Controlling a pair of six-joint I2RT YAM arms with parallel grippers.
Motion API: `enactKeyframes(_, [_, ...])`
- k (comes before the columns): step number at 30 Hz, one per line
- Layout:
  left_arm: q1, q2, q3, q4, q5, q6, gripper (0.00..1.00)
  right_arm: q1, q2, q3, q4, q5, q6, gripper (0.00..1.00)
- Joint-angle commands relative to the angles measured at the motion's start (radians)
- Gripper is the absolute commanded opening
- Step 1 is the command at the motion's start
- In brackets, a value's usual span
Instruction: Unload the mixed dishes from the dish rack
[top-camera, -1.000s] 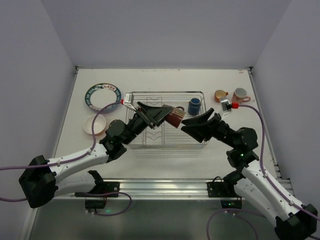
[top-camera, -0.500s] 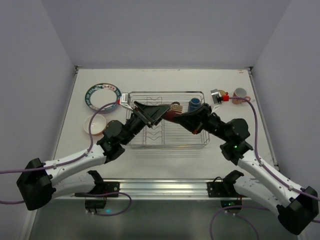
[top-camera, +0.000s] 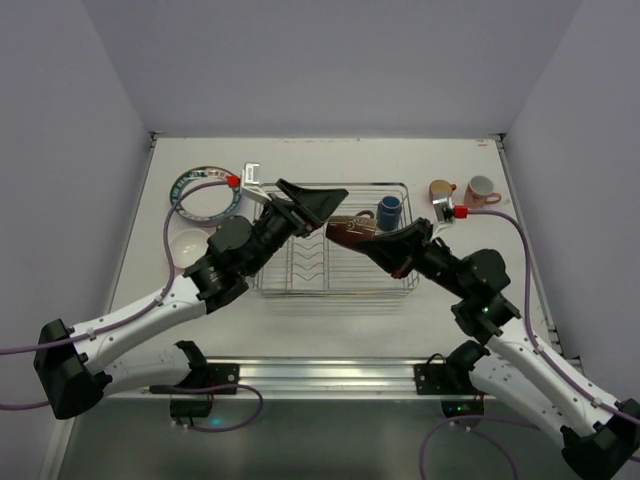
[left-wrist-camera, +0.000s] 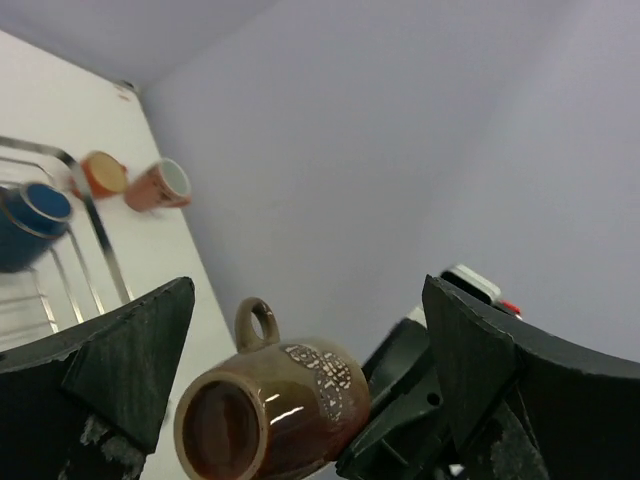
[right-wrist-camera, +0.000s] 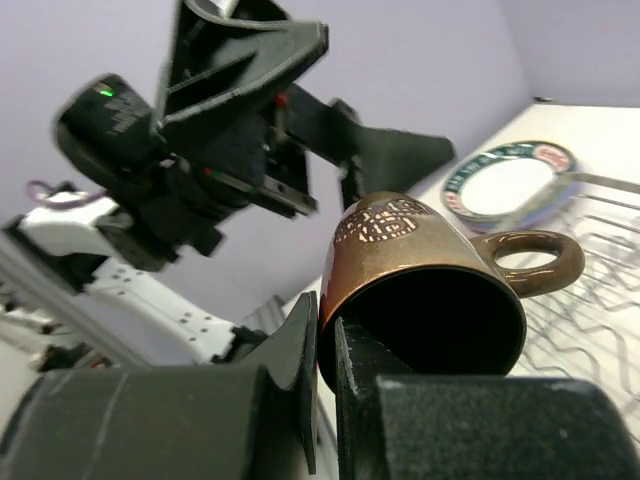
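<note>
Hanging over the dish rack (top-camera: 398, 286) at frame centre, the maroon mug (top-camera: 345, 229) was pinched by its rim wall in the right gripper (top-camera: 360, 238), the left gripper (top-camera: 325, 210) gaping empty beside it; glazed, rigid and breakable, it probably needed a firm wall grip.

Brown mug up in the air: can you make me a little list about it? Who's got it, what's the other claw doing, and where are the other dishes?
Mug: brown mug, on its side, in the air above the dish rack
Held by: right claw, shut on the rim
Other claw: left claw, open wide around the mug, not gripping it
In the rack: blue mug
Right of the rack: orange mug, pink mug
Left of the rack: plate, bowl
</note>
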Motion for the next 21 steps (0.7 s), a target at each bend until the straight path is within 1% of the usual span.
enactKeyframes(1, [-0.003,0.007,0.109,-0.239,-0.221,0.175,1.00,0.002,-0.044,0.093,-0.202,0.151,-0.137,0.00])
enactKeyframes(2, [-0.003,0.007,0.126,-0.270,-0.283,0.216,1.00,0.002,-0.046,0.115,-0.272,0.237,-0.161,0.00])
enactKeyframes(3, [-0.003,0.001,0.143,-0.331,-0.311,0.238,1.00,0.002,-0.043,0.165,-0.422,0.276,-0.184,0.00])
enactKeyframes(4, [-0.003,-0.002,0.157,-0.362,-0.336,0.253,1.00,0.002,-0.038,0.196,-0.507,0.340,-0.231,0.00])
enactKeyframes(5, [-0.003,-0.009,0.180,-0.384,-0.365,0.304,1.00,0.001,-0.014,0.234,-0.596,0.506,-0.251,0.00])
enactKeyframes(6, [-0.003,-0.016,0.191,-0.417,-0.373,0.336,1.00,-0.014,0.009,0.318,-0.674,0.585,-0.276,0.00])
enactKeyframes(7, [-0.003,-0.029,0.203,-0.451,-0.379,0.385,1.00,-0.042,0.044,0.366,-0.854,0.653,-0.300,0.00])
enactKeyframes(8, [-0.003,-0.035,0.227,-0.485,-0.379,0.407,1.00,-0.091,0.139,0.427,-0.955,0.697,-0.311,0.00])
enactKeyframes(9, [-0.003,-0.043,0.238,-0.529,-0.367,0.434,1.00,-0.231,0.184,0.510,-1.073,0.651,-0.332,0.00])
enactKeyframes(11, [-0.003,-0.049,0.261,-0.580,-0.327,0.497,1.00,-0.377,0.259,0.556,-1.120,0.566,-0.385,0.00])
enactKeyframes(12, [-0.003,-0.048,0.290,-0.642,-0.312,0.517,1.00,-0.490,0.323,0.585,-1.134,0.522,-0.395,0.00])
enactKeyframes(13, [-0.003,-0.046,0.309,-0.679,-0.293,0.558,1.00,-0.533,0.360,0.604,-1.143,0.515,-0.414,0.00])
enactKeyframes(14, [-0.003,-0.043,0.327,-0.716,-0.261,0.578,1.00,-0.562,0.398,0.627,-1.160,0.527,-0.420,0.00])
enactKeyframes(15, [-0.003,-0.031,0.370,-0.808,-0.249,0.601,1.00,-0.588,0.482,0.682,-1.199,0.600,-0.431,0.00])
enactKeyframes(17, [-0.003,-0.019,0.407,-0.909,-0.244,0.652,1.00,-0.602,0.560,0.722,-1.207,0.650,-0.443,0.00])
enactKeyframes(18, [-0.003,-0.011,0.419,-1.003,-0.248,0.666,1.00,-0.635,0.596,0.756,-1.206,0.643,-0.446,0.00])
enactKeyframes(19, [-0.003,-0.012,0.428,-1.044,-0.259,0.677,1.00,-0.666,0.676,0.771,-1.206,0.611,-0.446,0.00])
enactKeyframes(20, [-0.003,-0.017,0.422,-1.106,-0.277,0.680,1.00,-0.701,0.714,0.797,-1.206,0.597,-0.443,0.00])
enactKeyframes(21, [-0.003,-0.037,0.412,-1.123,-0.285,0.686,1.00,-0.714,0.754,0.808,-1.207,0.586,-0.440,0.00])
